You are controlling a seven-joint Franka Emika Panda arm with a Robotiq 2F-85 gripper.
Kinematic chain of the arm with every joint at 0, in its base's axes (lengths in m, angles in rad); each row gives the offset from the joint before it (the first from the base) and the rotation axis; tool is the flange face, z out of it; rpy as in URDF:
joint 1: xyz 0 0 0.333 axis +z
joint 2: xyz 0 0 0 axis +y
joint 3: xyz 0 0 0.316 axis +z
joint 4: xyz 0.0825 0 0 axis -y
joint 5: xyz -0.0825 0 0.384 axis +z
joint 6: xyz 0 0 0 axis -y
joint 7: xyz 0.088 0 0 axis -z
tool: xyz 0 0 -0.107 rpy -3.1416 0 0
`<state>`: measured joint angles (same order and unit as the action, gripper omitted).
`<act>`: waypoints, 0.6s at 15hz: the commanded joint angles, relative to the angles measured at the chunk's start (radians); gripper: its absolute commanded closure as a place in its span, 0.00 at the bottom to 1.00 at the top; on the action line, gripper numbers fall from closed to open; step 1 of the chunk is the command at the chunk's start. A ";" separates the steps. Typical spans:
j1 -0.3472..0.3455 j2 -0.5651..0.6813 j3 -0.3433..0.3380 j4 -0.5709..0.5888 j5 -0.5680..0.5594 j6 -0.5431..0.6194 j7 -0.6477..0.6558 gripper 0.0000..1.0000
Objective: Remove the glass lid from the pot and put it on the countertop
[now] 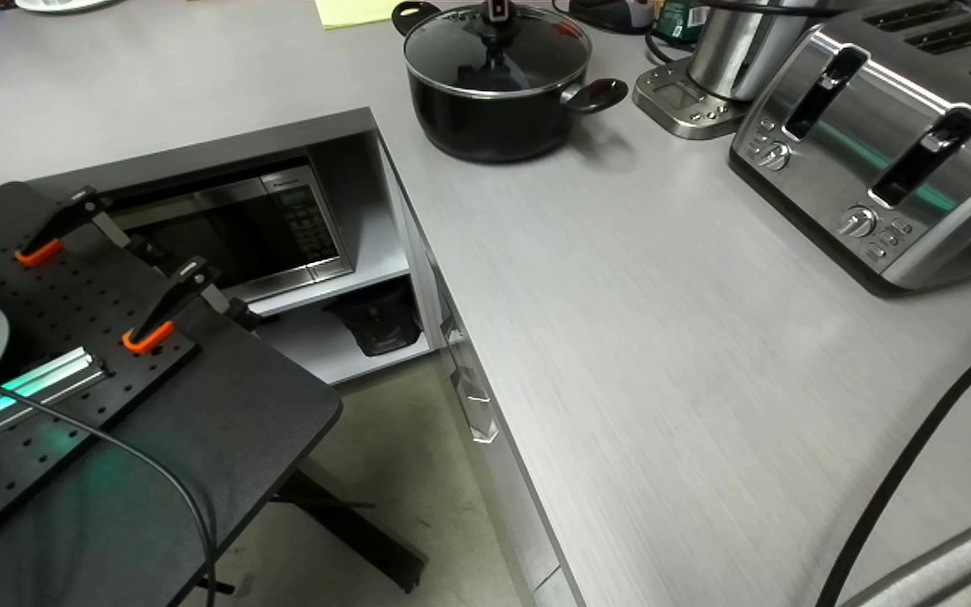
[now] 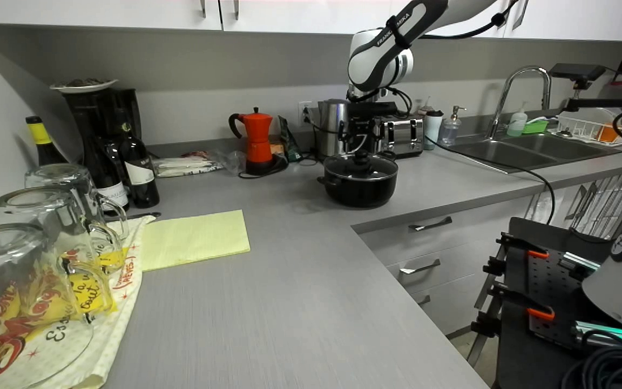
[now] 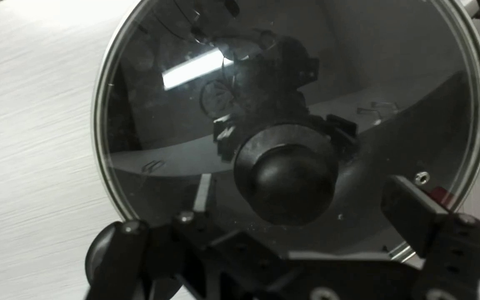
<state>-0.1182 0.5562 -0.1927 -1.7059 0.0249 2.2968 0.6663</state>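
Observation:
The black pot (image 1: 494, 126) (image 2: 359, 193) stands on the light-grey countertop (image 1: 620, 337) (image 2: 268, 308) (image 3: 31, 146). The glass lid (image 1: 443, 55) (image 2: 338, 166) (image 3: 169, 121), with a metal rim, lies on the pot in both exterior views. Its black knob (image 3: 292, 183) points up at the centre. My gripper (image 3: 302, 193) is open in the wrist view, one finger on each side of the knob with a gap on both sides. In an exterior view the gripper (image 2: 362, 141) is right above the knob. Whether the fingertips reach down to knob height is hard to tell.
A silver toaster (image 1: 898, 152) and a steel kettle (image 1: 730, 51) on its base stand beside the pot. A red moka pot (image 2: 258, 138), yellow paper (image 2: 197, 237) and glass mugs (image 2: 46, 216) are on the countertop. A black table (image 1: 258, 388) with clamps stands apart from it.

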 commanded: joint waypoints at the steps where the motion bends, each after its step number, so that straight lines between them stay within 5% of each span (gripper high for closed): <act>1: 0.019 0.016 -0.022 0.029 0.004 -0.031 0.030 0.00; 5: 0.018 0.016 -0.024 0.028 0.003 -0.040 0.040 0.00; 7: 0.019 0.016 -0.024 0.027 0.001 -0.044 0.040 0.26; 9: 0.018 0.015 -0.024 0.027 0.002 -0.048 0.038 0.40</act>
<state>-0.1154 0.5568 -0.2006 -1.7059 0.0248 2.2737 0.6865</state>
